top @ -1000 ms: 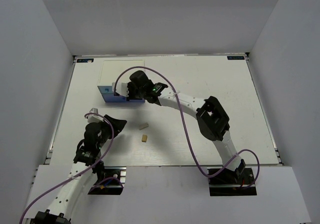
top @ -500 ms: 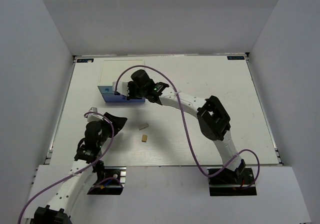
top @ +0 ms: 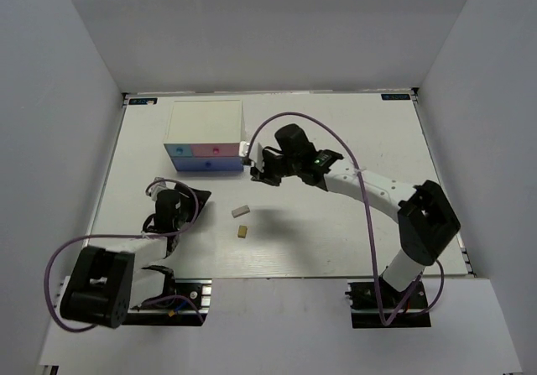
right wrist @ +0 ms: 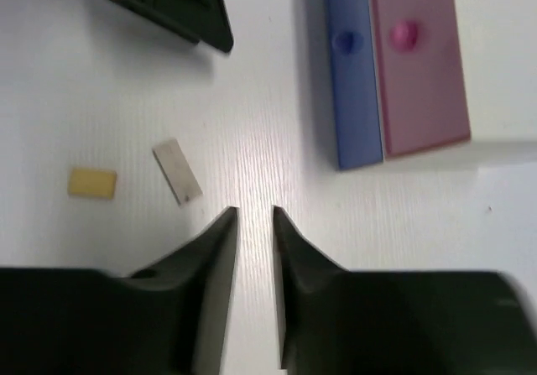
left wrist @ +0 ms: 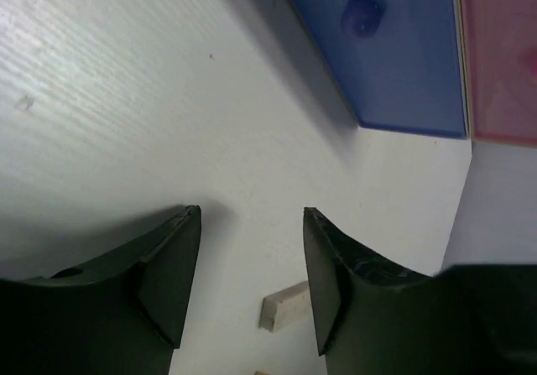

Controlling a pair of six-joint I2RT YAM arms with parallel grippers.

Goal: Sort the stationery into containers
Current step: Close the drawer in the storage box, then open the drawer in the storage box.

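The drawer box [top: 205, 123] has a white top and light blue [top: 178, 150], pink [top: 216, 150] and darker blue [top: 205, 164] fronts, all flush. A grey-white eraser [top: 241, 211] and a tan eraser [top: 242, 231] lie on the table in front of it. My right gripper [top: 258, 174] hovers by the box's right front corner, shut to a narrow slit and empty. My left gripper [top: 197, 200] is open and empty, left of the grey-white eraser [left wrist: 285, 305]. The right wrist view shows both erasers [right wrist: 177, 171] [right wrist: 91, 183]. No markers or white-pink piece show.
The white table [top: 352, 216] has white walls on three sides. In the right wrist view the blue front [right wrist: 352, 73] and pink front [right wrist: 415, 65] lie ahead of my fingers, and the left gripper [right wrist: 168, 2] shows at the top.
The blue drawer is still shut flush. My right gripper has drawn back to the right off the box. My left arm has folded back and turned toward the erasers.
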